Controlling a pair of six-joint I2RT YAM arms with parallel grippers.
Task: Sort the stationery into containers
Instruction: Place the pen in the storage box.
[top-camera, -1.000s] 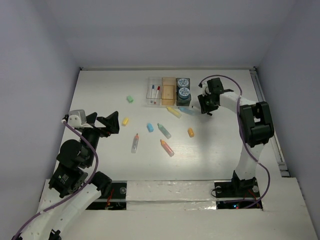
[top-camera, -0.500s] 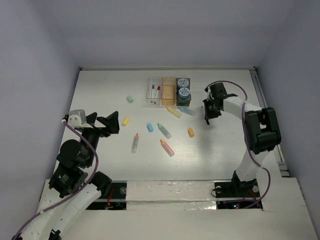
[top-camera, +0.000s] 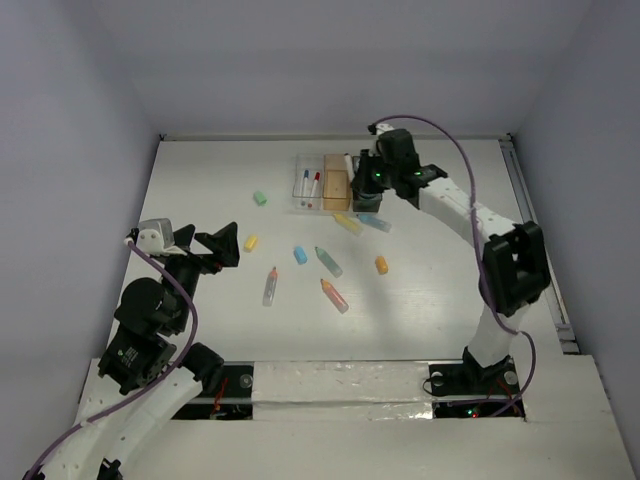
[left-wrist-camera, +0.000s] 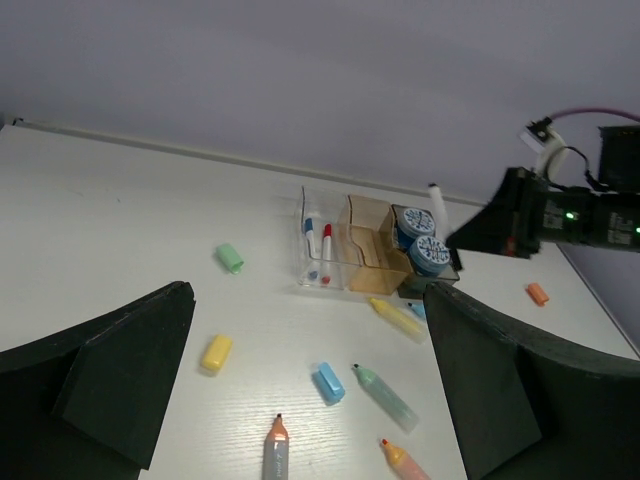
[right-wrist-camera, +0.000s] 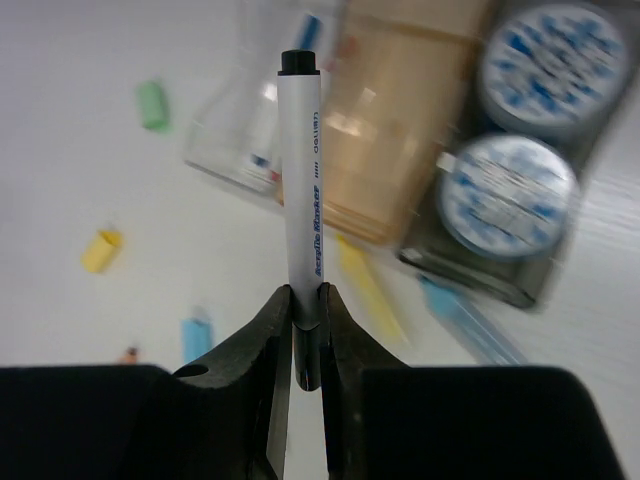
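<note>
My right gripper (right-wrist-camera: 307, 310) is shut on a thin white pen (right-wrist-camera: 303, 180) with a black cap, held above the containers. In the top view that gripper (top-camera: 362, 172) hovers over the dark grey bin (top-camera: 372, 196), and the pen (top-camera: 349, 162) points away from it. The grey bin holds two blue-white rolls (right-wrist-camera: 510, 195). The orange bin (top-camera: 338, 182) sits next to it. The clear bin (top-camera: 310, 186) holds two pens. My left gripper (top-camera: 225, 245) stands open near the left, well apart from the loose markers (left-wrist-camera: 388, 396).
Loose on the table lie a green cap (top-camera: 260, 198), a yellow cap (top-camera: 251, 242), a blue cap (top-camera: 300, 254), an orange cap (top-camera: 381, 265) and several markers (top-camera: 334, 295). A yellow marker (top-camera: 348, 223) and a blue marker (top-camera: 375, 222) lie against the bins' near side.
My right arm has swung left from the table right of the bins to above them, jaws shut on the pen. The left arm has stayed put.
</note>
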